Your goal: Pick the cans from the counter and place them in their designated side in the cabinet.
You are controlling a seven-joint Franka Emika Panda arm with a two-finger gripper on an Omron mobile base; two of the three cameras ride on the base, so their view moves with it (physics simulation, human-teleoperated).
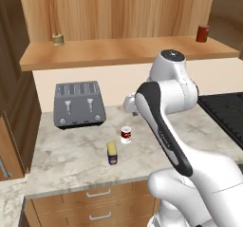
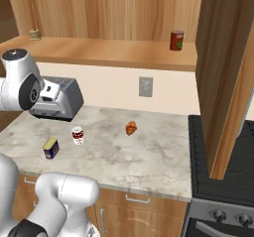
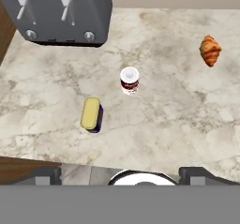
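Observation:
Two cans stand close together on the counter [image 1: 66, 162] in front of the toaster. The dark blue can with the yellow top [image 1: 112, 153] [image 2: 51, 148] [image 3: 92, 114] is nearer the front edge. The red-and-white can with the pale lid [image 1: 126, 135] [image 2: 77, 135] [image 3: 130, 80] is just behind it. My gripper [image 3: 125, 174] hangs high above both cans, open and empty, looking straight down; its dark fingertips [image 3: 49, 174] stand wide apart. The cabinet shelf [image 1: 128, 50] [image 2: 109, 52] runs along the wall above the counter.
A grey toaster [image 1: 79, 104] [image 2: 62, 99] [image 3: 61, 14] sits at the back of the counter, a croissant [image 2: 131, 128] [image 3: 210, 50] to the right. On the shelf are an olive-tan can [image 1: 58, 39] at left and a dark red can [image 1: 202, 33] [image 2: 176, 40] at right. A black stove [image 2: 223, 166] borders the counter's right end.

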